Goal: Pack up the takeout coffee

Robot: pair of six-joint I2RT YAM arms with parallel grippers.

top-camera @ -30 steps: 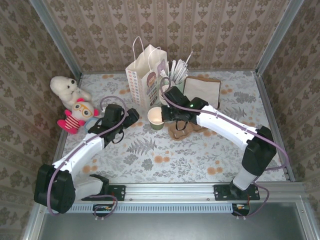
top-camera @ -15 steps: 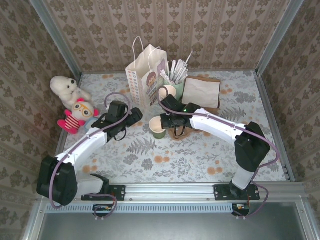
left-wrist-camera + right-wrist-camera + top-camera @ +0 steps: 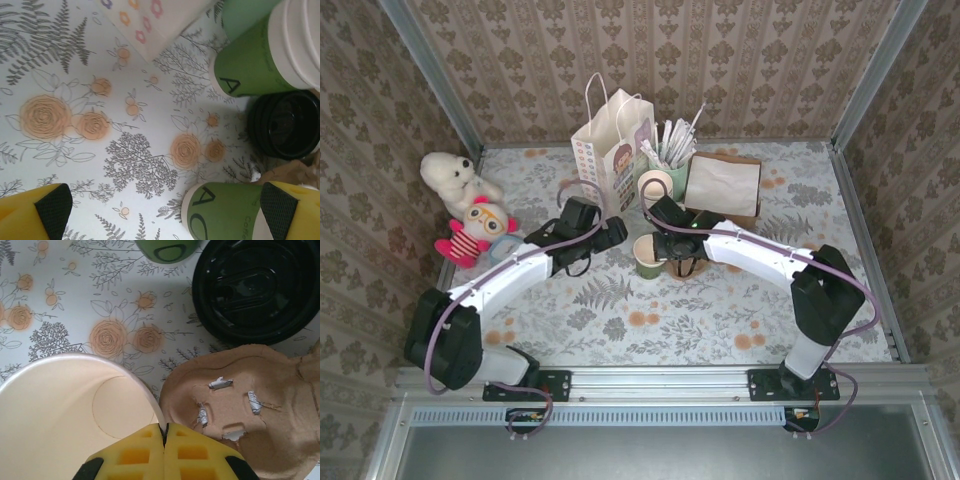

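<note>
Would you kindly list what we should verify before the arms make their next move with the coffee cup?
1. Grip: right gripper pinches the rim of the green cup: ok.
2. Cup upright, mouth facing up: ok.
3. Lid fitted: not ok; the black lid lies on the table beside the cup.
4. Helper arm ready: left gripper is open near the cup: ok.
5. The white paper bag stands upright: ok; whether its mouth is wide enough: cannot tell.
</note>
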